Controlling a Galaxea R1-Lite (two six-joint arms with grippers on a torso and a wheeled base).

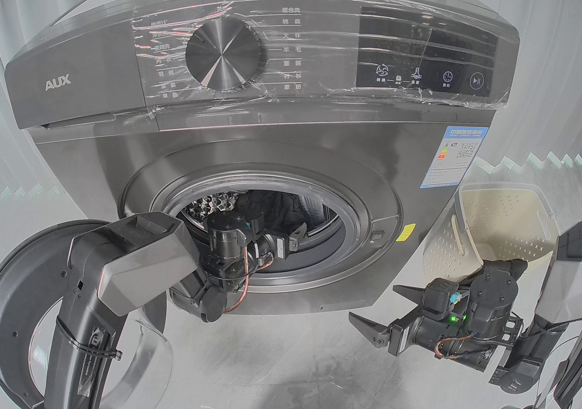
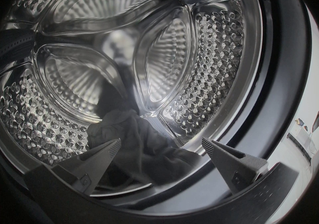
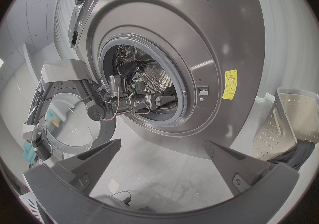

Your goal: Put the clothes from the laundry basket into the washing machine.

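The grey washing machine [image 1: 339,143] stands with its round door [image 1: 24,283] swung out to the left. A dark garment [image 1: 273,207] lies inside the steel drum [image 2: 212,68], low in the drum in the left wrist view [image 2: 143,151]. My left gripper [image 1: 291,240] sits at the drum's mouth, open, with the garment beyond its fingertips and nothing held [image 2: 161,144]. The cream laundry basket [image 1: 515,216] stands right of the machine. My right gripper [image 1: 376,305] hangs open and empty over the floor before the basket [image 3: 161,145].
A dark piece of fabric [image 3: 297,153] shows at the basket's [image 3: 292,118] near lower side. The open door's glass bowl [image 3: 66,125] juts out beside the left arm. Bare pale floor [image 1: 291,362] lies in front of the machine.
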